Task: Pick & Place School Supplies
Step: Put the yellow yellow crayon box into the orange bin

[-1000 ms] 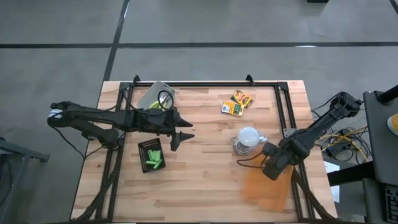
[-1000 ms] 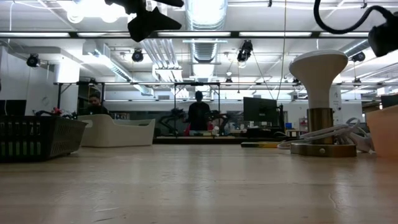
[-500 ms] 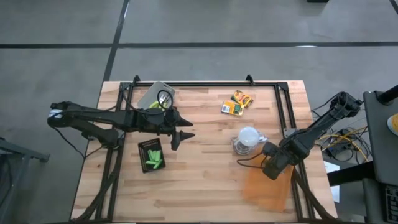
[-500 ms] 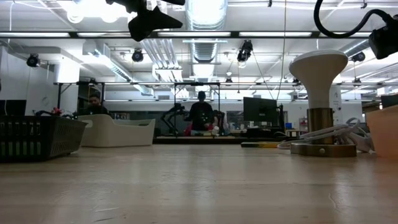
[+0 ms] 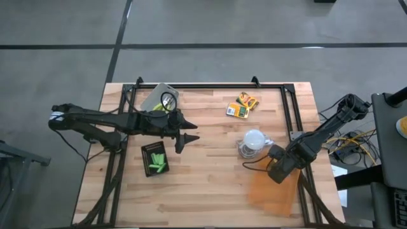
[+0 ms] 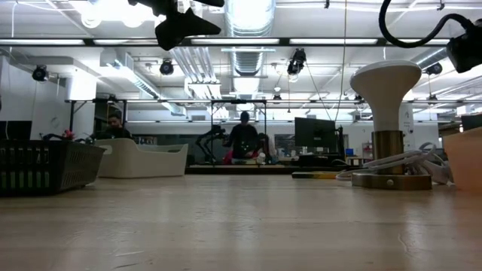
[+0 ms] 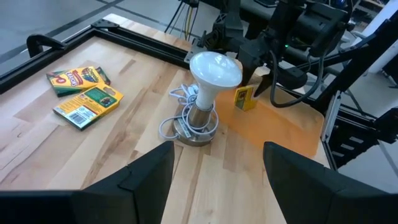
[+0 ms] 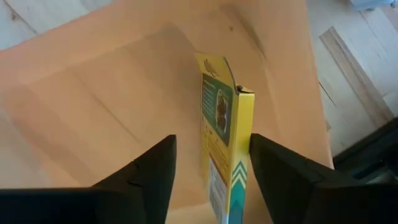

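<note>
Right gripper [image 8: 208, 168] jaws spread, straddling a yellow crayon box [image 8: 225, 146] standing on edge over the orange sheet [image 8: 93, 93]; one finger [image 8: 283, 180] sits against the box's side, the other is apart from it. Box is flat, yellow with a green label. Left gripper [image 7: 214, 168] jaws wide, holding nothing, above mid-table. Two more boxes [image 5: 242, 106] lie flat near the far edge, green sticks [image 5: 157, 163] in the black tray [image 5: 148, 150].
</note>
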`<action>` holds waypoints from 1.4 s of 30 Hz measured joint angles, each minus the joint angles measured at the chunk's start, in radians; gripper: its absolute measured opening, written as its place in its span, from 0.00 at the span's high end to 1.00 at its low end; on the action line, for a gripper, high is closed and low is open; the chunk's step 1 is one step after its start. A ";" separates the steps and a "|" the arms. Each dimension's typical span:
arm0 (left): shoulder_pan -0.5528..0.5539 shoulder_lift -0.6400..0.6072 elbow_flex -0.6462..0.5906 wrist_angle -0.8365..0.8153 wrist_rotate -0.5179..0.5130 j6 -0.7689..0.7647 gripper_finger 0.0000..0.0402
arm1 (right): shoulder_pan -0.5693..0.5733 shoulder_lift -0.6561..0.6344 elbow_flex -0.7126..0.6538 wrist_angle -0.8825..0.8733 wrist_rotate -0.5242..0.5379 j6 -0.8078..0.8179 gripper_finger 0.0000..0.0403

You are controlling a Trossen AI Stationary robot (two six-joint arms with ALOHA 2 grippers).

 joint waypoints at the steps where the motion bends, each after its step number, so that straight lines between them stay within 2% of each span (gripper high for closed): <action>1: 0.000 0.000 0.000 0.000 0.000 0.000 0.37 | 0.000 0.000 0.000 0.000 -0.001 0.001 0.50; 8: 0.000 0.000 0.000 0.002 0.000 0.000 0.37 | 0.000 0.000 0.040 -0.011 -0.081 0.022 0.45; 19: 0.000 0.000 0.000 0.007 -0.015 0.001 0.37 | -0.001 0.000 0.156 -0.046 -0.087 0.022 0.44; 25: 0.001 0.000 0.000 0.031 -0.019 0.001 0.37 | -0.003 0.000 0.234 -0.098 -0.001 0.018 0.44; 30: 0.001 0.000 0.000 0.080 -0.067 -0.002 0.37 | -0.003 0.000 0.284 -0.121 0.060 -0.032 0.44; 36: 0.004 0.001 0.000 0.143 -0.154 -0.176 0.37 | -0.035 -0.002 0.344 -0.122 0.078 -0.062 0.44; 42: 0.020 0.001 0.000 0.242 -0.187 -0.212 0.37 | -0.075 -0.003 0.429 -0.121 0.221 -0.062 0.44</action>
